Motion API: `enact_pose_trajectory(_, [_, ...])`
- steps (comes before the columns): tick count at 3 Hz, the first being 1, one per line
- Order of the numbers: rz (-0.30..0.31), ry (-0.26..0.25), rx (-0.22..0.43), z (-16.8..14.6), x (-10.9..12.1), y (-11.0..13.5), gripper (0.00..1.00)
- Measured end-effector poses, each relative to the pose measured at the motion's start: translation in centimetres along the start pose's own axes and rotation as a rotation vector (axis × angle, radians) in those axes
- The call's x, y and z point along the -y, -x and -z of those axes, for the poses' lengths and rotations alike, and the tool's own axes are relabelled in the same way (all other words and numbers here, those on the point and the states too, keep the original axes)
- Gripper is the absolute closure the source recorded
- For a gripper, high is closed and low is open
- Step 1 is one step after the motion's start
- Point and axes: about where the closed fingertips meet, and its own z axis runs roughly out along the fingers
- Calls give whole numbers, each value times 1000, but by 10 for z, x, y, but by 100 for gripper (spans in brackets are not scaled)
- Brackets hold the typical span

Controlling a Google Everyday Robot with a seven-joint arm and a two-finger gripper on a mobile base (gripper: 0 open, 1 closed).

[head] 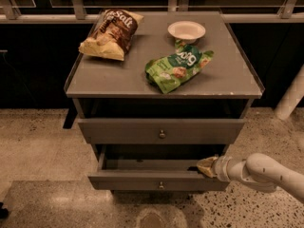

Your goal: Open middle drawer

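The grey cabinet (95, 87) shows two drawer fronts with small brass knobs. The upper, taller front (118, 131) is slightly out. Below it the middle drawer (128, 179) is pulled out further, its inside showing dark, with its knob (161, 185) at centre. The lowest drawer is hidden beneath it. My gripper (206, 166), on the white arm (266, 172) coming in from the right, sits at the right end of the middle drawer's top edge, just behind its front.
On the cabinet top lie a brown and yellow chip bag (111, 32), a green snack bag (178, 65) and a white bowl (186, 31). A rail and dark windows run behind. A white post (290, 99) stands at right. Speckled floor surrounds the cabinet.
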Motion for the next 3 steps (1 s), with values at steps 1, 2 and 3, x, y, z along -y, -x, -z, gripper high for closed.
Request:
enact_pose_trajectory(1, [-54,24,-9,5,-19,-14,100])
enact_pose_trajectory(2, [-54,24,-9,6,-19,-12,100])
enact_pose_trajectory(3, [-146,39,-5,23,-48,-29,100])
